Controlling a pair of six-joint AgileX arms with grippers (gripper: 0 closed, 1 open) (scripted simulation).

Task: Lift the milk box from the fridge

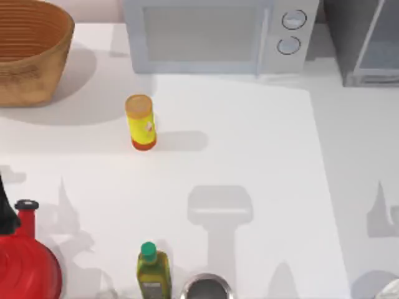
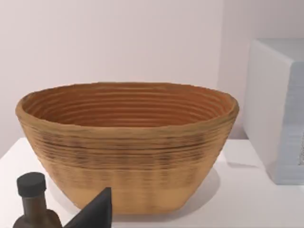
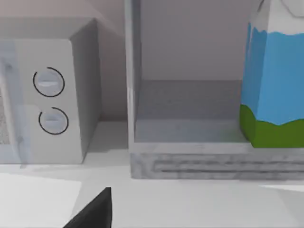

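The milk box (image 3: 273, 80) is standing upright inside the open fridge (image 3: 190, 156) at the counter's back right, nearer my right arm, whose fingers' state I cannot tell.

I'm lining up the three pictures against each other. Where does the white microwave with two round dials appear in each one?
Top view: microwave at the table's back edge, between the basket and the fridge.
Left wrist view: white box beside the basket, probably its side.
Right wrist view: dial end beside the open fridge holding the milk box.
Shared landmark: the microwave itself.
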